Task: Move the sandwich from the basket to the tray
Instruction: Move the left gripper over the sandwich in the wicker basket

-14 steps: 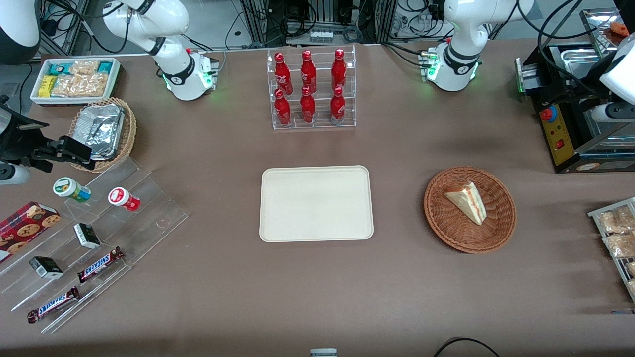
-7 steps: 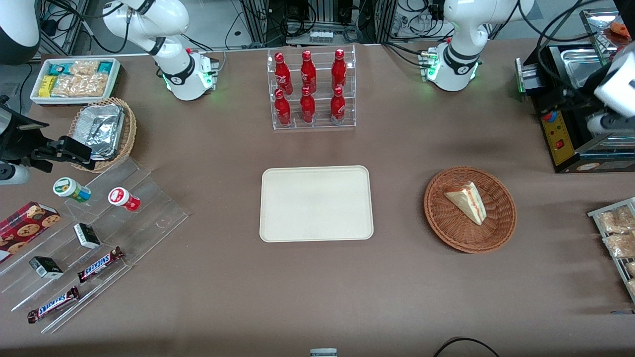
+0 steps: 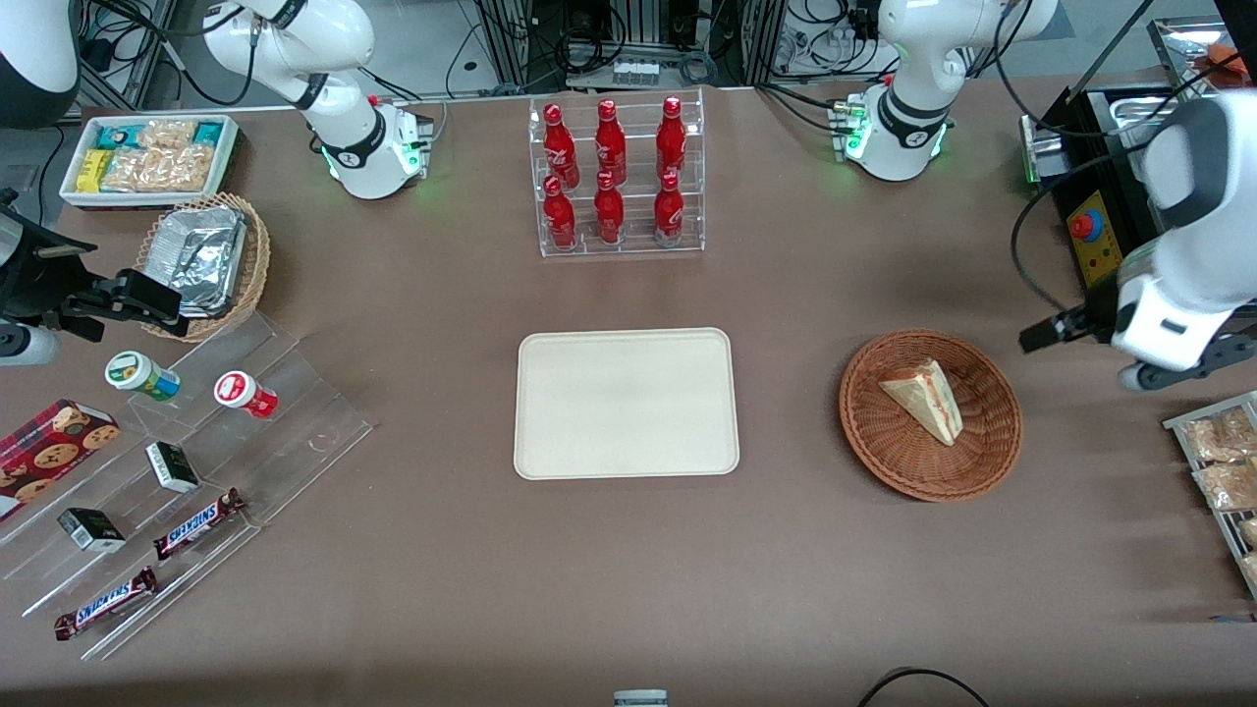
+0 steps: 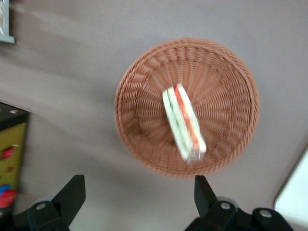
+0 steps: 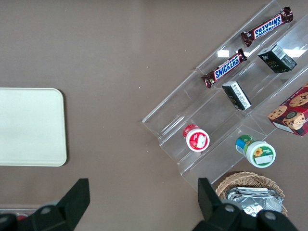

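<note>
The sandwich point(image 3: 925, 398) is a pale bread wedge with red and green filling, lying in the round reddish-brown wicker basket point(image 3: 987, 454). The cream tray point(image 3: 626, 403) lies bare beside the basket, toward the parked arm's end. My left arm's white hand point(image 3: 1164, 322) hangs above the table beside the basket, toward the working arm's end and apart from it. In the left wrist view my gripper point(image 4: 137, 192) is open and empty, its fingers point(image 4: 72, 191) wide apart just off the basket's rim point(image 4: 226, 67), with the sandwich point(image 4: 184, 122) in view and a tray corner point(image 4: 296, 202).
A black machine with a red button point(image 3: 1098, 245) stands close by my left arm. A rack of snack packets point(image 3: 1223, 462) lies nearer the camera. A clear rack of red bottles point(image 3: 614, 177) stands farther from the camera than the tray. Acrylic steps with snacks point(image 3: 177, 471) lie toward the parked arm's end.
My left arm has swung down from over the black machine toward the basket, coming nearer the camera. The sandwich, basket and tray have not moved.
</note>
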{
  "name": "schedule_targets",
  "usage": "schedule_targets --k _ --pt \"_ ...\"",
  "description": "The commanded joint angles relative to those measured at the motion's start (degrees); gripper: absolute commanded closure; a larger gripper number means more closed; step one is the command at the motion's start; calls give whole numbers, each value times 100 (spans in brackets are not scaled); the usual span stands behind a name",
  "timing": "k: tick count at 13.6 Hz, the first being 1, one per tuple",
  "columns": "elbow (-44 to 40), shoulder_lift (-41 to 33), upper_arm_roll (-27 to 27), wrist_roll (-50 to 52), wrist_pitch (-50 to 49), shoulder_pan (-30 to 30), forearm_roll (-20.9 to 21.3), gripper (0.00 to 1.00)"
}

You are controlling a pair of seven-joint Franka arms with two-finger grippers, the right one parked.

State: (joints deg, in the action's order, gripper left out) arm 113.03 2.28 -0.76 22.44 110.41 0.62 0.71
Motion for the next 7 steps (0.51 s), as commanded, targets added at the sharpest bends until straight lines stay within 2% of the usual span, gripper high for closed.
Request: schedule_targets --k 1,7 --pt "754 -106 -3 996 1074 -35 -1 0" --pt "1283 570 357 2833 2720 -351 16 0"
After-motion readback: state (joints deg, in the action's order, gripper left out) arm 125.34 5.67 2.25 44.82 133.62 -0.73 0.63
